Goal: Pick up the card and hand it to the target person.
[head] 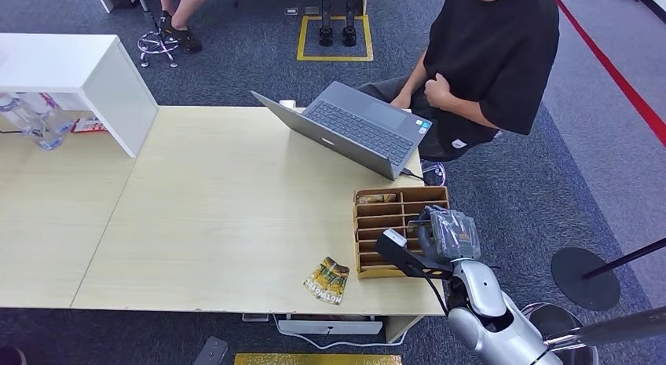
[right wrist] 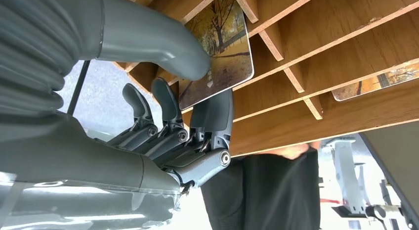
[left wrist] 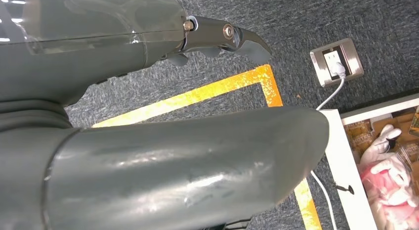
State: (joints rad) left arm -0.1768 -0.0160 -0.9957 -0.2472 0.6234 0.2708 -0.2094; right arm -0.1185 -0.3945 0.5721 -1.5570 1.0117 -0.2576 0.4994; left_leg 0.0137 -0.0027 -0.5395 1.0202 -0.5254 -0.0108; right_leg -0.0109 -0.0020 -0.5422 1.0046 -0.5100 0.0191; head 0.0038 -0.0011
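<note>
In the right wrist view my right hand (right wrist: pixel 168 126) pinches a card (right wrist: pixel 222 47) printed with autumn trees between the thumb and a finger. The card is partly inside a slot of the wooden card rack (right wrist: pixel 321 57). In the head view my right hand (head: pixel 449 233) hovers over the right side of the rack (head: pixel 393 224) near the table's front right corner. The person (head: pixel 487 59) in a black shirt sits beyond the table's far right edge. My left hand (left wrist: pixel 197 165) hangs over the floor with nothing in it and its fingers apart.
An open laptop (head: pixel 353 129) stands between the rack and the person. A loose card packet (head: pixel 327 280) lies left of the rack by the front edge. A second card (right wrist: pixel 380 81) sits in another slot. A white shelf (head: pixel 78 74) and bottles (head: pixel 31 118) stand far left.
</note>
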